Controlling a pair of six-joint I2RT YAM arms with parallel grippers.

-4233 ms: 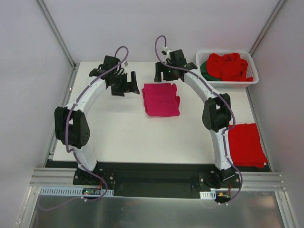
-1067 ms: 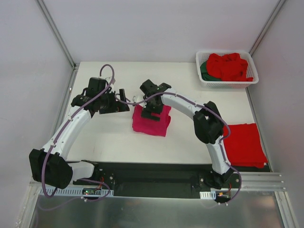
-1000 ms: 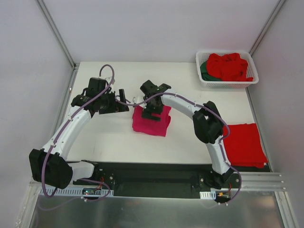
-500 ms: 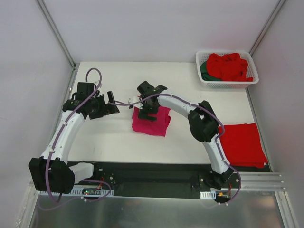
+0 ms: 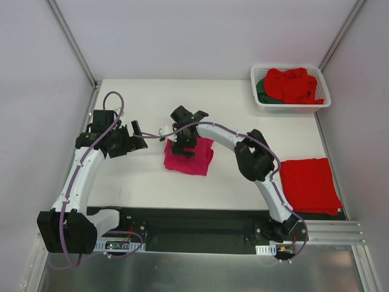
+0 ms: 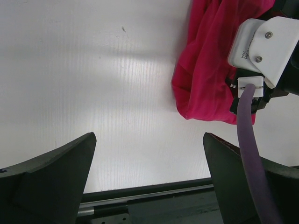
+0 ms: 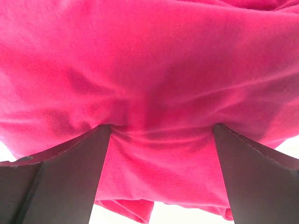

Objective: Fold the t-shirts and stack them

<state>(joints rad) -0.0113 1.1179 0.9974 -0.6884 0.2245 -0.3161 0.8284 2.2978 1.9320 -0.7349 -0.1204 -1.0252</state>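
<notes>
Magenta t-shirt (image 5: 199,159): folded bundle, mid-worktop (image 5: 146,176). Right gripper (image 5: 184,145) pressed onto its far-left part, jaws apart, cloth bunched between. Left gripper (image 6: 147,140): just left of shirt, over worktop, jaws apart, empty. Folded red t-shirt (image 5: 310,184): near-right edge. Basket (image 5: 290,107), far-right corner: crumpled red t-shirts (image 5: 295,85), dark green t-shirt (image 5: 261,89).

magenta tee (image 5: 194,163), red tee (image 5: 310,184), wht basket (image 5: 292,107)

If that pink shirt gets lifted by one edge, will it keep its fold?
Probably not: the pink shirt creases and bunches softly under the right gripper, so it likely droops. Its loose layered edge suggests the fold may slide open. It looks thin, likely light.
</notes>
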